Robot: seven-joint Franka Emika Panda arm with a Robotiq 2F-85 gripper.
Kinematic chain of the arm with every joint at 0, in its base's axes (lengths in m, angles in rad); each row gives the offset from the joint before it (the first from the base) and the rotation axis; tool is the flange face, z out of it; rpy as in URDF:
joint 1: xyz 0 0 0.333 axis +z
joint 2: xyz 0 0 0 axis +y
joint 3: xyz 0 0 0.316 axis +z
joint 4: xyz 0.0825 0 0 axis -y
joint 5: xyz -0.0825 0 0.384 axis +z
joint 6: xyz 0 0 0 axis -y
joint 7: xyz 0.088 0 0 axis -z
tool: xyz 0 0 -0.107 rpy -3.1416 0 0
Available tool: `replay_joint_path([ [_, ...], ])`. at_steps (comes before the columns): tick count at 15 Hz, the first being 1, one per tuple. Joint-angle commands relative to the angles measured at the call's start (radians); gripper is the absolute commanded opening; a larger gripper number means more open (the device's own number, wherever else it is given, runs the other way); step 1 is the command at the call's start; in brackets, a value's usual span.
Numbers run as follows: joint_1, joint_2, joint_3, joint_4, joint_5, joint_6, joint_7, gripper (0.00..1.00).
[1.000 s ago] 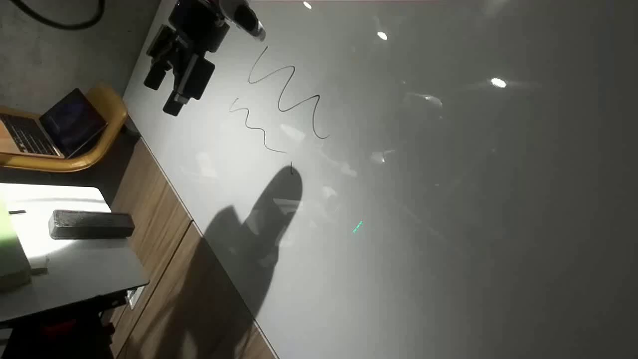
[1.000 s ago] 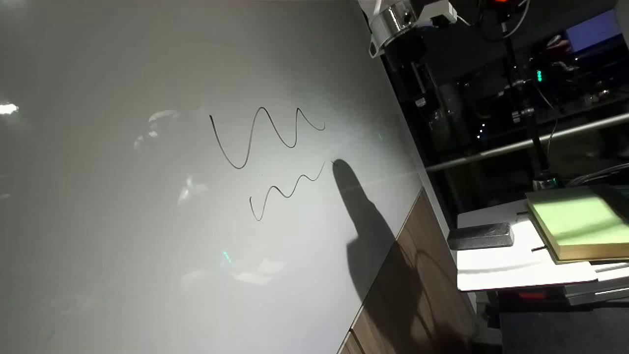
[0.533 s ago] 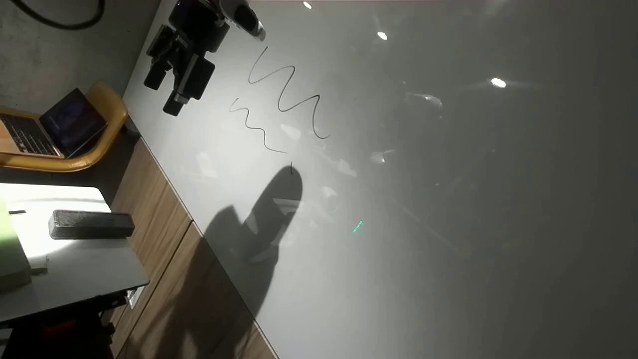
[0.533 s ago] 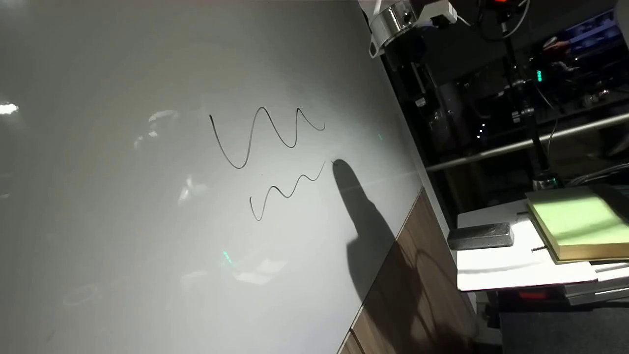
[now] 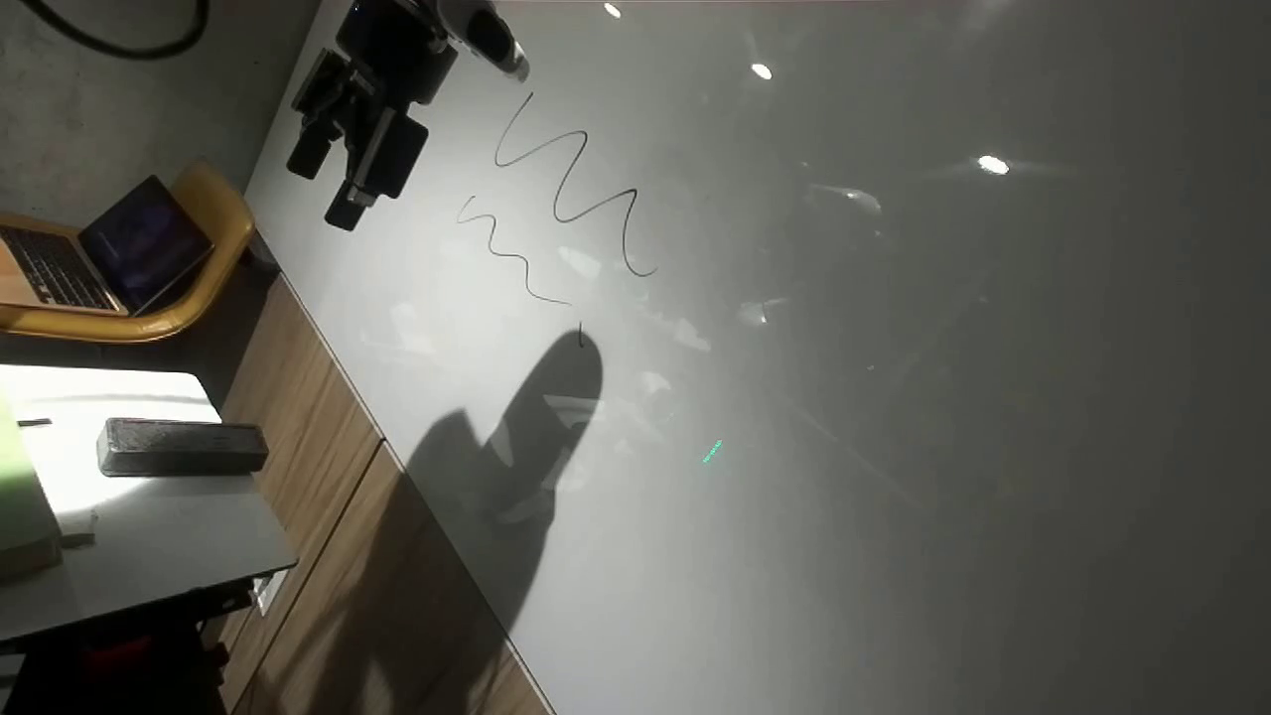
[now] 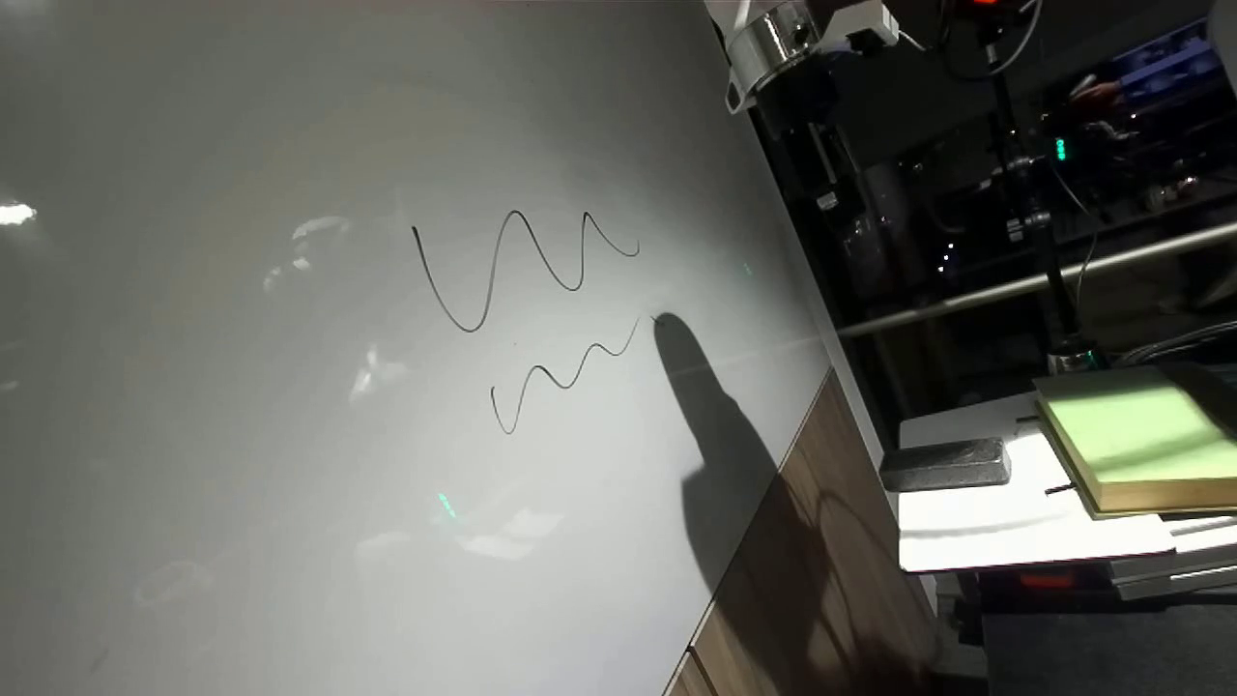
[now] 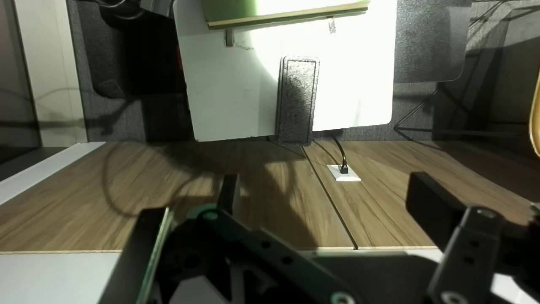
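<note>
While the pincer [image 5: 328, 185] gapes wide, its 2 jaws well apart and holding nothing, the dark block [image 7: 297, 101] lies on the white bench [image 7: 223, 93], 1 end overhanging the edge. Near it sits the green slab [image 6: 1145, 435]; in both exterior views, 2 black wavy lines [image 5: 586, 133] mark the glossy white board [image 5: 894, 477].

Claw [image 5: 326, 189] spread, whiteboard [image 5: 844, 546] bearing wavy lines [image 5: 567, 174], laptop [image 5: 146, 243] on yellow chair [image 5: 233, 223]

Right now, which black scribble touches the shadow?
The tiny mark, at the rounded tip of the shadow. The big squiggle and small squiggle are wavy and stay clear of it.
</note>
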Motion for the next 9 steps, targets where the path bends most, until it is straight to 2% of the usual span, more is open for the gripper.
replay_joint_path([
  [1, -0.002, 0.0, 0.002, 0.002, 0.001, -0.002, -0.001, 1.0],
  [5, 0.01, -0.007, 0.003, -0.013, 0.004, 0.026, -0.026, 1.0],
  [9, 0.04, 0.001, 0.019, -0.057, 0.0, 0.138, -0.067, 1.0],
])
